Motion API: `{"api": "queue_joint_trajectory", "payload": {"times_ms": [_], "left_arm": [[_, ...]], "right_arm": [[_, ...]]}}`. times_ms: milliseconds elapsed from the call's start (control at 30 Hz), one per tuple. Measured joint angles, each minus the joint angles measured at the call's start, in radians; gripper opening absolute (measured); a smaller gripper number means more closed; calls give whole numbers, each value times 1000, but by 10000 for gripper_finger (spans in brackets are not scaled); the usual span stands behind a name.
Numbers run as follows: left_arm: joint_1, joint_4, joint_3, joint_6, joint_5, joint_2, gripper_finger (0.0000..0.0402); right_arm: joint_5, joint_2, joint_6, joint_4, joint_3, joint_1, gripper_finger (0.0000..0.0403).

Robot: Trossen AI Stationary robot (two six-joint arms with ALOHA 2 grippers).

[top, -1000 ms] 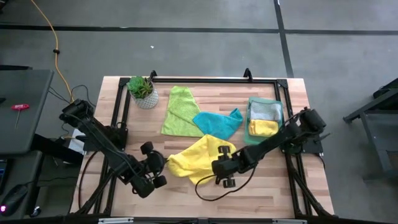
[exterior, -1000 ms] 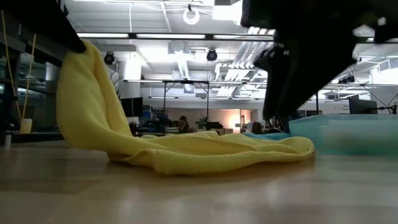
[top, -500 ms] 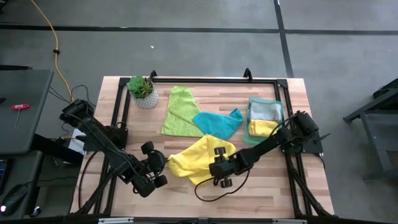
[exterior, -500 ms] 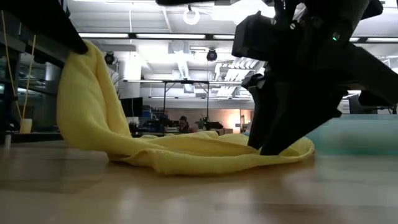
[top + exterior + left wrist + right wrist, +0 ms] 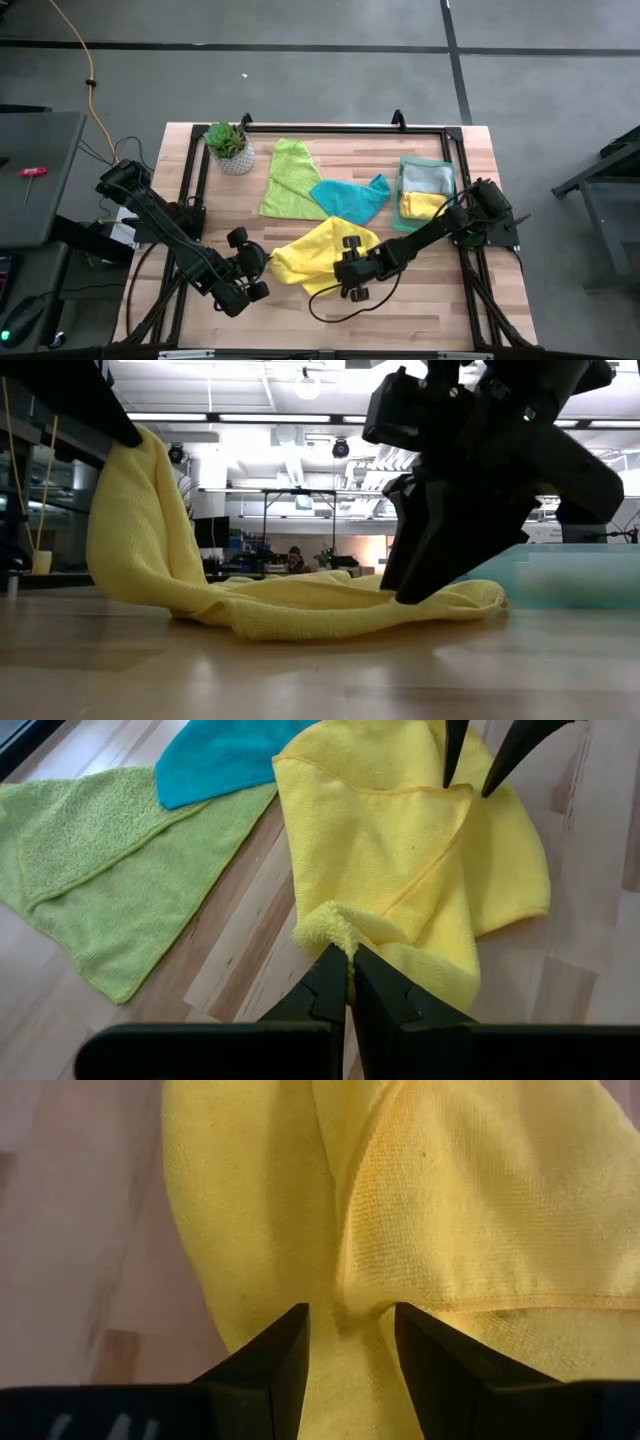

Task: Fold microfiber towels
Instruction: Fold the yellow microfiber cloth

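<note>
A yellow microfiber towel (image 5: pixel 318 248) lies crumpled on the table, near the middle. Its left corner is raised from the table in my left gripper (image 5: pixel 350 955), which is shut on it. My right gripper (image 5: pixel 350 1342) stands open over the towel's right part, one finger on each side of a hemmed fold (image 5: pixel 352 1302). In the low view its dark fingers (image 5: pixel 410 585) reach down to the cloth. A lime green towel (image 5: pixel 288 182) and a teal towel (image 5: pixel 350 196) lie flat farther back. My left gripper pinches a bunched corner (image 5: pixel 332 923) of the yellow towel between its two fingers, coming in at a downward slant from the table's left. That corner is held up (image 5: pixel 128 455), and the cloth hangs slack from it down to the part lying on the table. My right gripper's open fingertips (image 5: pixel 448 778) point down at the towel's upper layer; I cannot tell whether they touch it.
A translucent green tray (image 5: pixel 444 168) at the right holds a grey towel (image 5: pixel 425 178) and a folded yellow one (image 5: pixel 420 206). A potted plant (image 5: pixel 228 145) stands at the far left. A black cable (image 5: pixel 335 312) loops on the near part of the table.
My right gripper has come down onto the yellow towel and shifted a little toward the table's left edge, its fingers staying apart. The left gripper has kept the raised corner where it was, and the towel has kept its shape.
</note>
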Motion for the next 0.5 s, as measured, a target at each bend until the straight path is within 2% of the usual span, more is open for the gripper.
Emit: {"api": "queue_joint_trajectory", "payload": {"times_ms": [300, 500], "left_arm": [[0, 0, 0, 0, 0, 0, 1], [0, -1, 0, 0, 0, 0, 1]], "right_arm": [[39, 17, -87, -7, 0, 0, 137], [77, 46, -123, 10, 3, 4, 113]]}}
